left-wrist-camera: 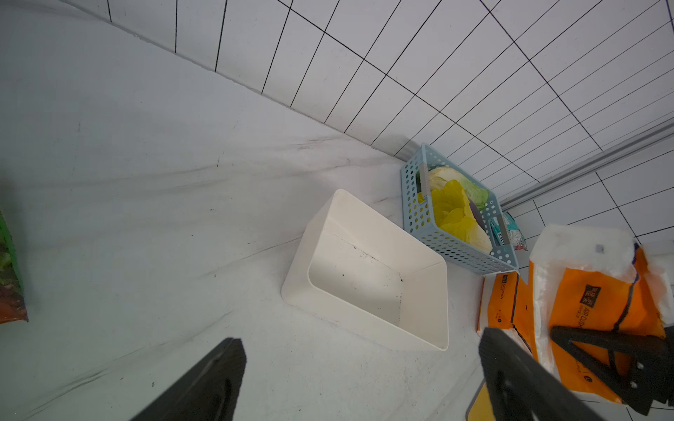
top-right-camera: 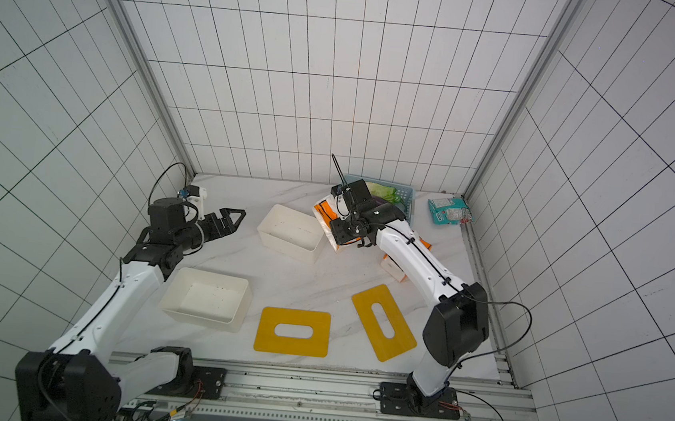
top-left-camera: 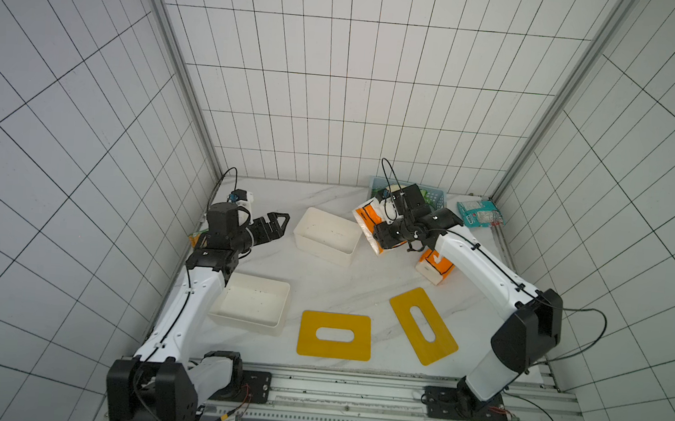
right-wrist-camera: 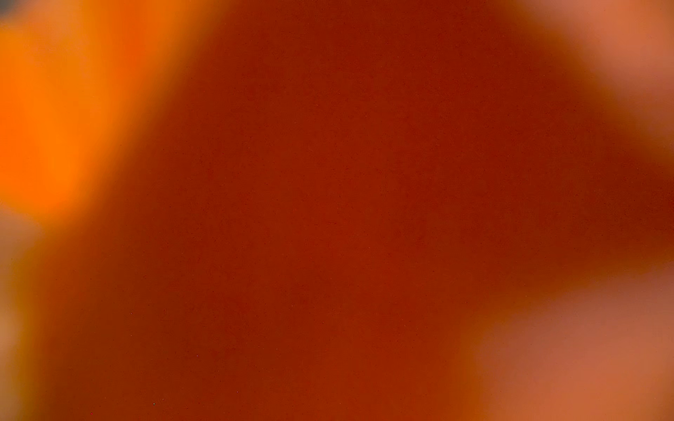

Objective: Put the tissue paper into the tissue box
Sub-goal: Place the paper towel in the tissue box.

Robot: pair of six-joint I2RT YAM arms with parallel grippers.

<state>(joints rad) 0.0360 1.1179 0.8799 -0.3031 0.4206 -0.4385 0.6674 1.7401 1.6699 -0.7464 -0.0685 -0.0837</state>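
The left gripper [top-left-camera: 280, 225] hangs wide open and empty near the tissue box [top-left-camera: 321, 252]. Beside the box's rim the tissue pack [top-left-camera: 364, 216] leans tilted with the right gripper [top-left-camera: 373, 229] astride it, though I cannot tell whether it truly pinches. The pack looks light, squashy and slick-wrapped, so grasp it mid-body

Robotics lab test cell, white gridded wall panels [top-left-camera: 339, 74], aluminium base rail [top-left-camera: 353, 388], marble-look tabletop [top-left-camera: 342, 278], bolted-down robot arms [top-left-camera: 477, 265]

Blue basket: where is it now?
In both top views the blue basket sits at the far edge of the table, right of centre, behind the orange tissue pack.
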